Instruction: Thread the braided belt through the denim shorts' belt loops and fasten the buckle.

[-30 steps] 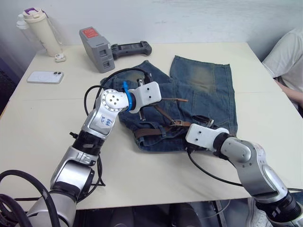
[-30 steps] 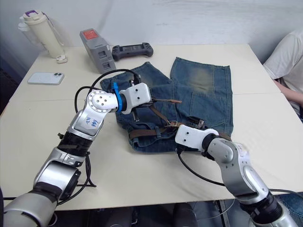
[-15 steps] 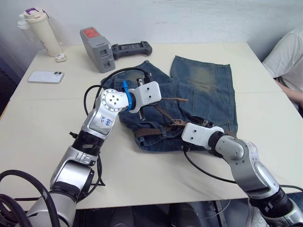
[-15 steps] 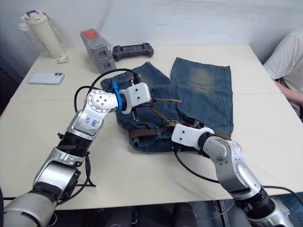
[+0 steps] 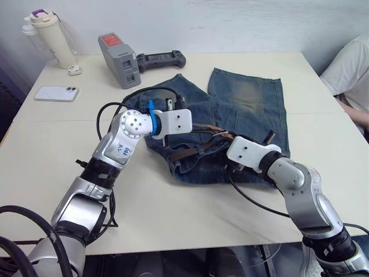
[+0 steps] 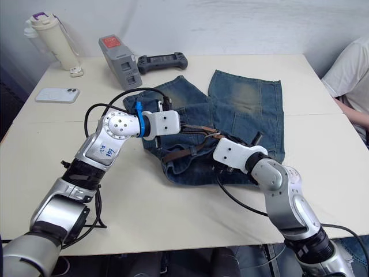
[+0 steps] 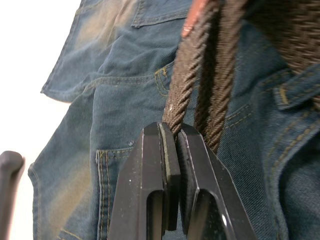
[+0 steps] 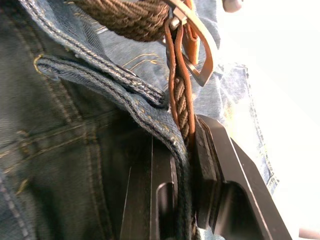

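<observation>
Denim shorts (image 5: 248, 109): lie flat on the beige table (image 5: 52, 144), waistband toward the robot, legs pointing to the far edge; yellowish faded patch on the right leg.
Braided belt (image 5: 190, 152): dark brown, runs along the waistband from the left side of the shorts toward the middle, then rises off the cloth between the two grippers.
Belt loops: one shows in the left wrist view as a short denim strip (image 7: 295, 87) with the strap passing under it.
Buckle (image 8: 197, 47): silver frame with tan leather keeper, just beyond the right gripper's fingers in the right wrist view; hangs above the waistband edge.
Left gripper (image 7: 172, 142): over the left half of the shorts; fingers pressed together on a twisted stretch of the belt, strap pinched at the tips.
Right gripper (image 8: 185, 145): at the waistband near the middle of the shorts; fingers clamped with the belt's leather-edged end and a fold of denim waistband between them.
Table, far left: cream tumbler (image 5: 51, 37) with a purple lid, white phone (image 5: 55, 93), small white object (image 5: 72, 70) beside the tumbler.
Table, far middle: grey battery pack (image 5: 118, 59) with a red label, black handheld controller (image 5: 160, 59) touching it.
Person: white sleeve (image 5: 349, 69) at the right edge of the table.
</observation>
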You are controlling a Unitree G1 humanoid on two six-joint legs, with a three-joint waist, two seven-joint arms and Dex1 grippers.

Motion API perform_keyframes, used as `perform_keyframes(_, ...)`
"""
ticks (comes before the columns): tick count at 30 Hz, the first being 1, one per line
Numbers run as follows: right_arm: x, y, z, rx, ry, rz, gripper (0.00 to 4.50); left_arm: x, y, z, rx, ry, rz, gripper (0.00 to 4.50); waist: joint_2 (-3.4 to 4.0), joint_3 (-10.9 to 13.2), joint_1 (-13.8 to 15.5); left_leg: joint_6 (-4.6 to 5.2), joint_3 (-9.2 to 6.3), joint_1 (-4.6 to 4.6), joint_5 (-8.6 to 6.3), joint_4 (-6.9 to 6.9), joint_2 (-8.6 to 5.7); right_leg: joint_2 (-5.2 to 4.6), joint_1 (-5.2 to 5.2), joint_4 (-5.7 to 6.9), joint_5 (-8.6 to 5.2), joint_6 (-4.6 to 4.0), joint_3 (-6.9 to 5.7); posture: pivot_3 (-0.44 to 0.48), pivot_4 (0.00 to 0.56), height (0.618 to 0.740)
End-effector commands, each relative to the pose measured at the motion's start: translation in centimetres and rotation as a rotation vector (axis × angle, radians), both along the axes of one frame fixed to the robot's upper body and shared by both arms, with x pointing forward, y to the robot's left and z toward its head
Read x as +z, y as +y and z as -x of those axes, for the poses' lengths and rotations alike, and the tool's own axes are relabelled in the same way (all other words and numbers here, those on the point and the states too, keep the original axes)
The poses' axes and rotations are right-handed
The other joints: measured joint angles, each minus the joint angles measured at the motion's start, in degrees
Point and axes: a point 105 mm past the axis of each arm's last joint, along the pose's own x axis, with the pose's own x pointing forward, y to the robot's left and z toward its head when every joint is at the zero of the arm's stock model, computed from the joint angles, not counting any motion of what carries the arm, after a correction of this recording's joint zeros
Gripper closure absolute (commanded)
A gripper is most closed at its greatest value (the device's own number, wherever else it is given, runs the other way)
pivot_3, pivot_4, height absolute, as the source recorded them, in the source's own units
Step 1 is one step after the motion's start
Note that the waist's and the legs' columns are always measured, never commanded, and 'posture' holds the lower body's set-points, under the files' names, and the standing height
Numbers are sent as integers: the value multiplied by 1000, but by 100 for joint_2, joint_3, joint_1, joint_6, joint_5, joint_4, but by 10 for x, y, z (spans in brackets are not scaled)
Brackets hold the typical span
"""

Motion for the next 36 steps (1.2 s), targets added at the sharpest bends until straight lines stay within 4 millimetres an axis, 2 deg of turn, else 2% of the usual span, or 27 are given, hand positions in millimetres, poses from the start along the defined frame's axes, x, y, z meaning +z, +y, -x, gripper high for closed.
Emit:
perform_keyframes(1,23,-6,1,-34,-100,-1,4461,9,-3,1,-26,-42,-23,4500,0,0,0,0,0,0,0,0,0,0,0,0,0,0,0,0,150,740)
perform_keyframes(11,25,-4,-1,-11,-128,117,4461,6,-8,6,-83,-57,-87,4500,0,0,-3,0,1,0,0,0,0,0,0,0,0,0,0,0,150,740)
perform_keyframes(20,18,-5,-5,31,-155,256,4461,28,-3,-1,-108,-116,-126,4500,0,0,-8,0,1,0,0,0,0,0,0,-1,0,0,0,0,150,740)
perform_keyframes(25,9,-6,-6,38,-140,269,4461,36,-2,-3,-119,-138,-139,4500,0,0,-13,0,2,0,0,-1,0,0,-1,0,0,0,0,0,150,740)
perform_keyframes(29,14,0,-10,51,-158,260,4461,35,-5,-2,-130,-138,-143,4500,0,0,-13,0,2,0,0,0,0,0,-1,0,0,0,0,0,150,740)
perform_keyframes(36,20,8,-9,61,-153,210,4461,22,-22,8,-169,-106,-138,4500,0,0,-12,0,2,0,0,1,0,0,-1,0,0,0,0,0,150,740)
